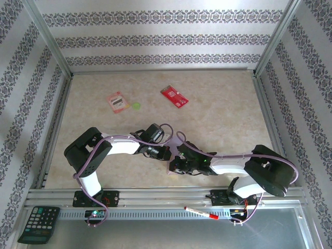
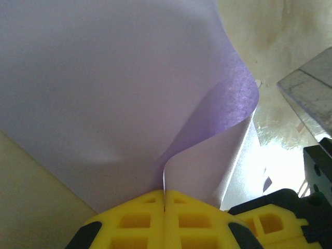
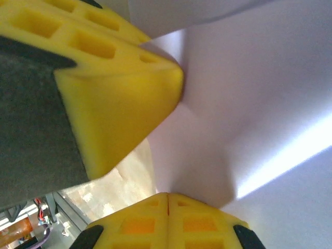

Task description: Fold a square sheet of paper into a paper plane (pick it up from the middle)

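Left hand [image 2: 165,196] and right hand [image 3: 167,197] pinch the sheet [image 2: 104,78] shut, seemingly near its edge.

far table [image 1: 218,114]: pink packet [image 1: 118,101], green disc [image 1: 137,106] just beside it | red card [image 1: 174,96] further right | near edge: black calculator [image 1: 39,224] left, red marker [image 1: 201,212] right

We count two arms, the left arm [image 1: 122,144] and the right arm [image 1: 228,165], and two grippers, the left gripper [image 2: 164,196] and the right gripper [image 3: 167,197]. There is one lilac square sheet of paper [image 2: 104,78]. Farther off we count one red card [image 1: 174,96], one pink-red packet [image 1: 118,101] and one green disc [image 1: 136,106]. Nearest us are one calculator [image 1: 39,224], left, and one red marker [image 1: 201,212], right.
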Controlling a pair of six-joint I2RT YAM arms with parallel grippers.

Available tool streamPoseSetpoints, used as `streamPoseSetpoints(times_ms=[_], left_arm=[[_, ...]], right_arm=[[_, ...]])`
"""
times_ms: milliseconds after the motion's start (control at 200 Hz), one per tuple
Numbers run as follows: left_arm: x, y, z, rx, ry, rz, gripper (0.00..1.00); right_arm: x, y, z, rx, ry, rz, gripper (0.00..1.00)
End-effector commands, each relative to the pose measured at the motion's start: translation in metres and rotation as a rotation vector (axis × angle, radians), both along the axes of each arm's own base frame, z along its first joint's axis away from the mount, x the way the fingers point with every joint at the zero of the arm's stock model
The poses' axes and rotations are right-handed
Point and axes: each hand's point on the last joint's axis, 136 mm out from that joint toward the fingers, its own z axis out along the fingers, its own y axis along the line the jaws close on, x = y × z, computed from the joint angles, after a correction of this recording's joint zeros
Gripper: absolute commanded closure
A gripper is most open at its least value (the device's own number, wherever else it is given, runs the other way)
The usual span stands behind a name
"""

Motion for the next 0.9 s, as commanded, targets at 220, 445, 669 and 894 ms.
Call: streamPoseSetpoints(times_ms=[220,445,669,894], left_arm=[[-0.022,0.032,-0.044,0.185,0.072,0.002,1.00],[-0.020,0.030,-0.042,0.181,0.067,0.001,1.00],[-0.020,0.030,-0.043,0.184,0.072,0.000,1.00],[-0.020,0.029,-0.045,0.183,0.076,0.001,1.00]], right_arm=[[0.030,-0.013,0.025,0.039,-0.046,-0.066,1.00],[0.038,-0.019,0.012,0.011,-0.034,-0.072,1.00],[0.028,-0.036,-0.011,-0.031,0.023,-0.075,1.00],[0.044,-0.031,0.024,0.020,-0.035,-0.081,1.00]])
